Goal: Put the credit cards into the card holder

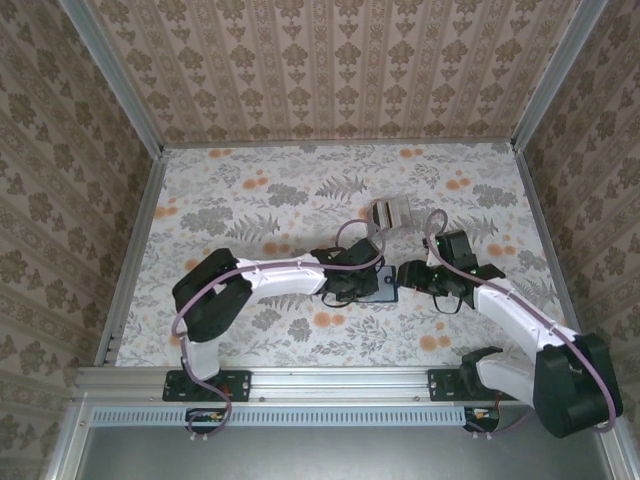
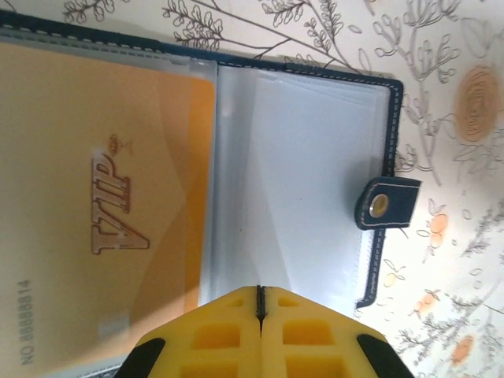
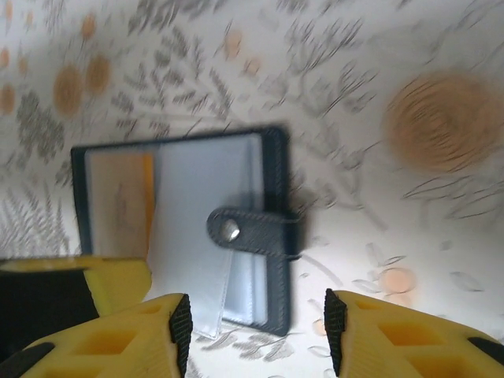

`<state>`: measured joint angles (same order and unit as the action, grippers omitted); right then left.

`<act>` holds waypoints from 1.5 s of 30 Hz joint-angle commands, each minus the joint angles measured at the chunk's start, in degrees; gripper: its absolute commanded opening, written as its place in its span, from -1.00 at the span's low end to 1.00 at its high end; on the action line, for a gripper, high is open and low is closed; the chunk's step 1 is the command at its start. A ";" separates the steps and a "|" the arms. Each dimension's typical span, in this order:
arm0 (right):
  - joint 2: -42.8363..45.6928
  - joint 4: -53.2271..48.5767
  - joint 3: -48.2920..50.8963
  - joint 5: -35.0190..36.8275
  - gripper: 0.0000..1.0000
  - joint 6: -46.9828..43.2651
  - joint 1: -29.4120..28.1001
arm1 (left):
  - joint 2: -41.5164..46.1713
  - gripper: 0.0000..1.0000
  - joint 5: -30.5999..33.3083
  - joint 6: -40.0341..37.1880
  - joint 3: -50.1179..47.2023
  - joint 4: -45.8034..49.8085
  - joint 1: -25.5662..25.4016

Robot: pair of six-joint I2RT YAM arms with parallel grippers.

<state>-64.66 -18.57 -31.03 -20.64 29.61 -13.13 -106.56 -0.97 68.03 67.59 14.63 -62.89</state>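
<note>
The card holder (image 1: 378, 290) lies open mid-table, well clear of the table (image 1: 250, 180) edges, with a gold card (image 2: 94, 197) in one pocket. The left tool (image 2: 260, 291), clenched, is at its edge. The right tool (image 3: 256, 323) is spread just beside it. Stacked credit cards (image 1: 392, 213) lie near, beyond it.

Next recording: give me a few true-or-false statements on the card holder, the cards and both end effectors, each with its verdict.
1. The card holder lies open on the table. True.
2. A gold-orange card marked VIP sits inside it. True.
3. The right end effector is shut. False: its fingers stand apart.
4. The left end effector is wide open. False: its fingers are pressed together.
5. The stack of cards rests on the card holder. False: it lies apart on the table, beyond it.
</note>
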 commanded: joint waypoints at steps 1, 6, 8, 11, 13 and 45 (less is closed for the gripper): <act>-2.66 1.08 0.08 -12.17 0.01 2.25 0.21 | 2.74 -1.00 -1.38 -0.10 -2.32 -6.14 0.62; -4.86 6.55 1.47 -16.91 0.01 7.55 0.21 | 2.59 -1.00 -3.53 1.62 -5.26 -11.05 0.91; -6.41 8.33 1.94 -17.11 0.01 9.24 0.18 | 2.49 -1.00 -4.17 2.39 -6.32 -12.95 0.96; -9.57 10.56 2.41 -17.80 0.01 11.08 0.15 | 2.89 -1.00 -4.21 2.82 -7.55 -13.68 1.06; -11.00 12.10 2.96 -18.28 0.01 12.28 0.12 | 3.37 -1.00 -4.14 3.07 -8.29 -14.22 1.10; -18.60 19.79 3.17 -17.13 -0.08 17.74 -3.80 | 6.35 -1.00 -6.59 7.79 -17.26 -23.59 2.16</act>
<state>-82.15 1.43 -27.22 -38.20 45.93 -16.27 -101.60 -6.39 74.00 51.68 -7.35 -61.28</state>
